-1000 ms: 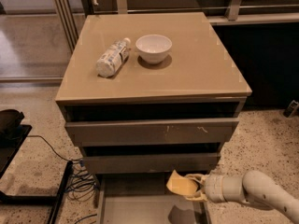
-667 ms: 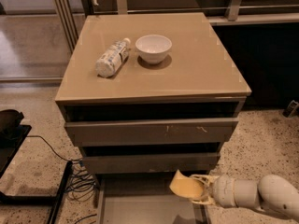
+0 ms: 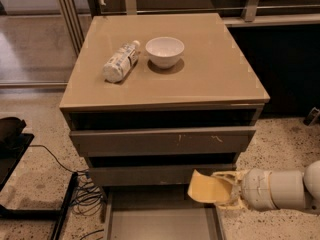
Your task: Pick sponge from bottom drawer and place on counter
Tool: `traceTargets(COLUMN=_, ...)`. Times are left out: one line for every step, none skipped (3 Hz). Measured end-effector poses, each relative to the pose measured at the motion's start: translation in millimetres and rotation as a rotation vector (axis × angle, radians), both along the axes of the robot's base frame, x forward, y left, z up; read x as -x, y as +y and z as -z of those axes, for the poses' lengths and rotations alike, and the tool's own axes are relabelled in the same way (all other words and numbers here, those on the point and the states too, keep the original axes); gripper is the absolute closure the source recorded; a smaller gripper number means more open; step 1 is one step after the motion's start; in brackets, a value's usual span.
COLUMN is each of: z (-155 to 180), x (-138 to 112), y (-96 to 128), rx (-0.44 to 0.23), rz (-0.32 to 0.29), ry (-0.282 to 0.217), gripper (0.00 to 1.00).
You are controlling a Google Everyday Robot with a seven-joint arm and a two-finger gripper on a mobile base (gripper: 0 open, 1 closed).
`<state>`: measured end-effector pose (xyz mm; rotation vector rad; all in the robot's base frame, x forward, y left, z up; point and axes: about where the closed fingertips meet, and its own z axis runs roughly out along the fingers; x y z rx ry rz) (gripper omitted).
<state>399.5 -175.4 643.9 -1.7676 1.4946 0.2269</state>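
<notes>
The pale-yellow sponge is held by my gripper, which reaches in from the lower right on a white arm. The gripper is shut on the sponge and holds it above the right front part of the open bottom drawer, level with the middle drawer's front. The drawer's grey floor shows below and nothing lies on the part in view. The beige counter is above, well clear of the gripper.
A white bowl and a lying plastic bottle sit on the middle and left of the counter. A black base with cables lies on the floor at the left. A dark cabinet stands to the right.
My gripper has moved a little to the right and upward with the sponge in it. The drawer, bowl and bottle have not moved.
</notes>
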Motion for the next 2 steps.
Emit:
traceTargets(z=-59.2, x=-8.8, y=7.2, rx=0.143, rz=-0.032, ry=-0.047, gripper=1.0)
traceTargets(z=-67.6, x=-8.3, y=8.5, rx=0.164, rz=-0.034, ry=-0.058, gripper=1.0)
